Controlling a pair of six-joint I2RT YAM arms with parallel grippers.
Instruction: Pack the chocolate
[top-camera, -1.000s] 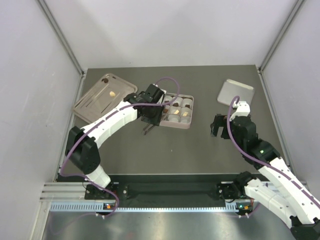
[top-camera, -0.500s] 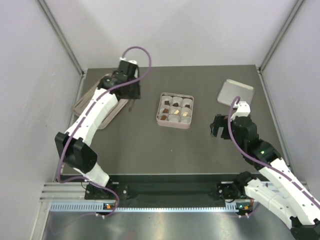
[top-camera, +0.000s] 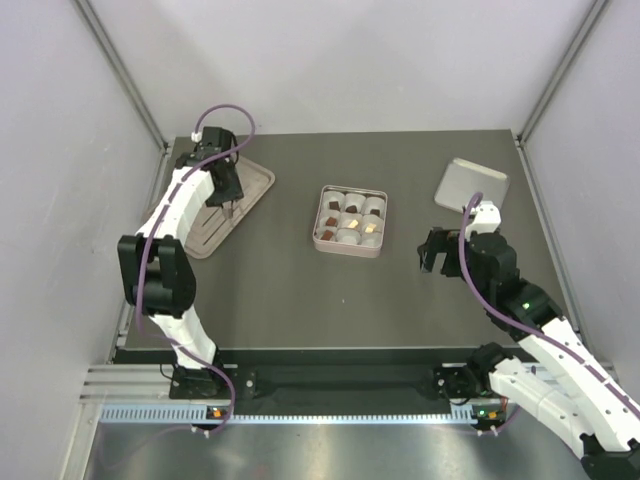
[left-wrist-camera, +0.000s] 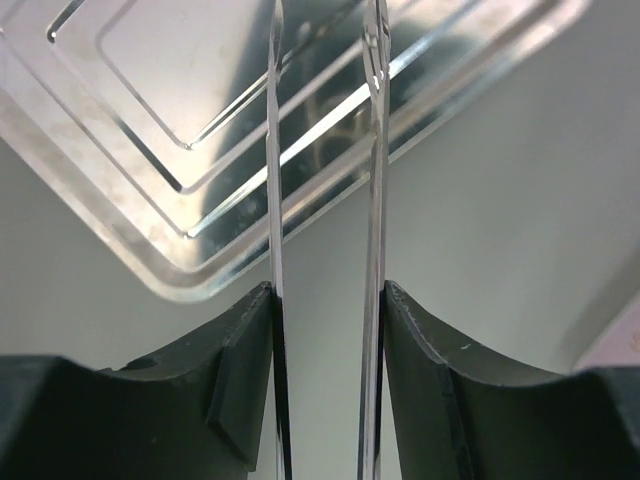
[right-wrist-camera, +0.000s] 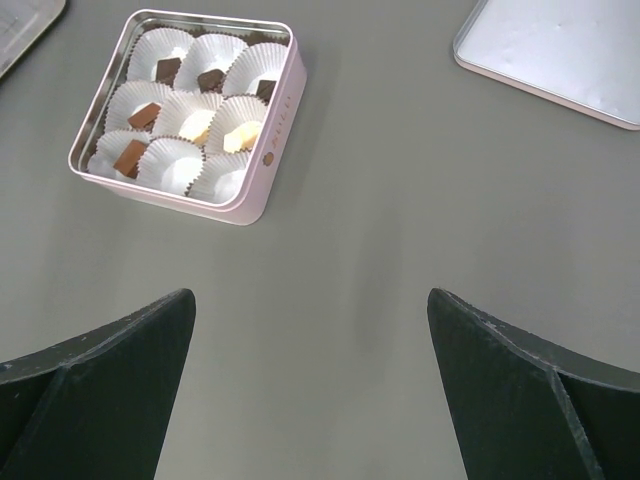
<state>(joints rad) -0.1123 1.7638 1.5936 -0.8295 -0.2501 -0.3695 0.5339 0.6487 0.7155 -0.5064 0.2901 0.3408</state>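
The chocolate shows as several tiny pieces in the white paper cups of the pink square tin: dark brown, lighter brown and cream. My left gripper hangs over the right part of the silver tray. Its thin blades stand apart with nothing between them, above the tray's ridged rim. No loose piece shows on the tray; my arm hides part of it. My right gripper is open and empty, right of the tin.
The tin's lid lies at the back right, also in the right wrist view. The tray sits against the left wall of the enclosure. Dark table surface lies between tray, tin and lid.
My left arm has swung from over the tin leftwards and back to the tray. The right arm has not moved.
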